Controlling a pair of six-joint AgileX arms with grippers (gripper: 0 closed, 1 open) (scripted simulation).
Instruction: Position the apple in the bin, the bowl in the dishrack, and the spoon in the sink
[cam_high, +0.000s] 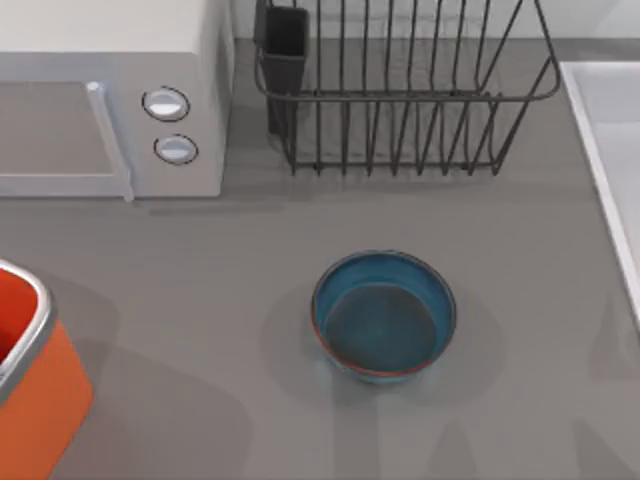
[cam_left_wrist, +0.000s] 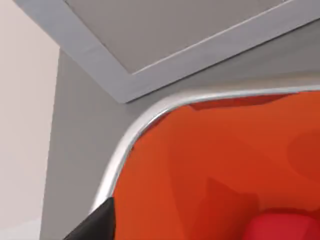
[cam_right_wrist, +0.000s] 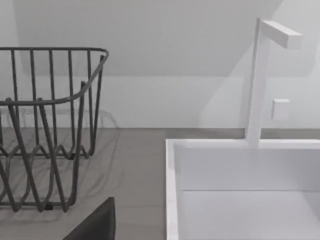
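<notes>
Grey tabletop (cam_high: 230, 300) carries the bowl (cam_high: 384, 315) alone; apple (cam_left_wrist: 285, 227) lies inside the bin (cam_left_wrist: 150, 120) beneath the left fingers (cam_left_wrist: 97, 225), whose spread cannot be told.

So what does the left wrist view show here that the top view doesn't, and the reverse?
The left wrist view looks into the bin and shows the apple lying inside it, with a dark fingertip at the frame's edge. The top view alone shows the bowl upright on the table, the dishrack behind it and the sink at the right. Both share the bin, its silver rim and the microwave.
</notes>
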